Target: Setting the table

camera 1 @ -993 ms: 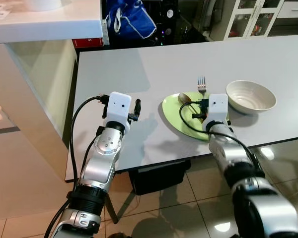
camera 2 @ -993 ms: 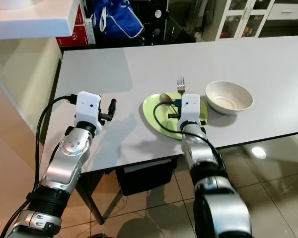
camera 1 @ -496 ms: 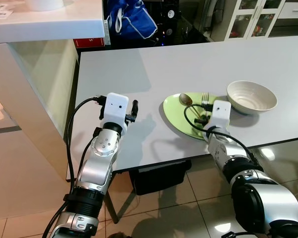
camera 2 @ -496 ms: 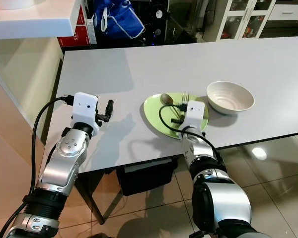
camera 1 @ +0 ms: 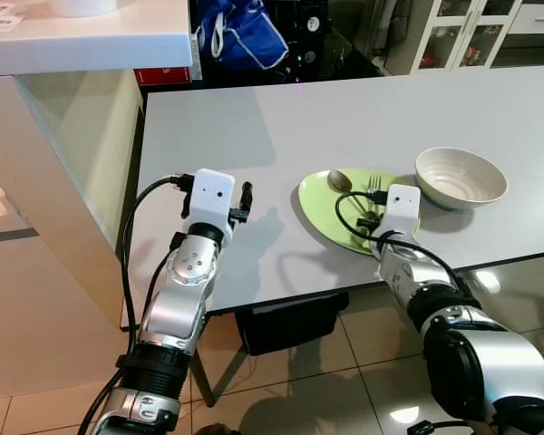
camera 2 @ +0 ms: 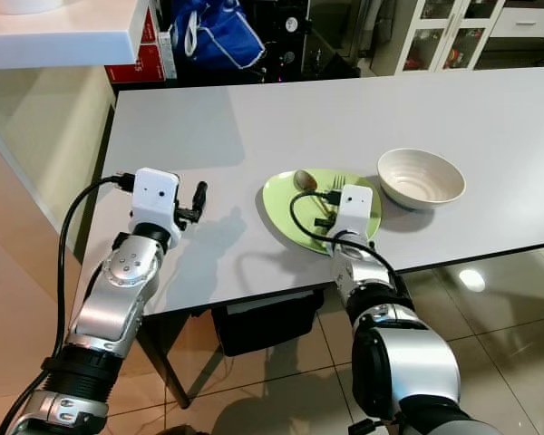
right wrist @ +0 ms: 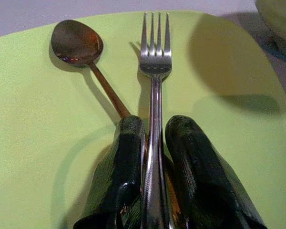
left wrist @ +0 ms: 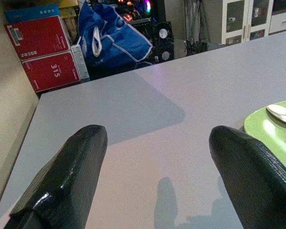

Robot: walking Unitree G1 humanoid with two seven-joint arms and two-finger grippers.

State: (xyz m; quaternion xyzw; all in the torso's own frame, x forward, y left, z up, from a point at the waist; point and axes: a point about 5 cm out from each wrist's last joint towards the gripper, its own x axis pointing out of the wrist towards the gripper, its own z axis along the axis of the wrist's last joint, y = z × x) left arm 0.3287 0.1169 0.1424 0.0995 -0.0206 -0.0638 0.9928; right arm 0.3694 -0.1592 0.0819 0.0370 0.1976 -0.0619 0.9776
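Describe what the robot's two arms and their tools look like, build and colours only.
Both arms are silver metal with rounded joint housings and black bands. Each wrist carries a white boxy camera block with a black cable looping out of it. The left tool has two long, glossy black fingers with rounded tips. The right tool has matching black fingers with a faintly textured surface.

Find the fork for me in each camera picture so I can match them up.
Left eye view: fork lies on the green plate, just ahead of the right gripper.
Right eye view: fork on the plate, left of the white bowl.
Left wrist view: not in it; the plate's edge shows.
Right wrist view: fork runs out from between the fingers, beside the spoon.
Shared landmark: the green plate.
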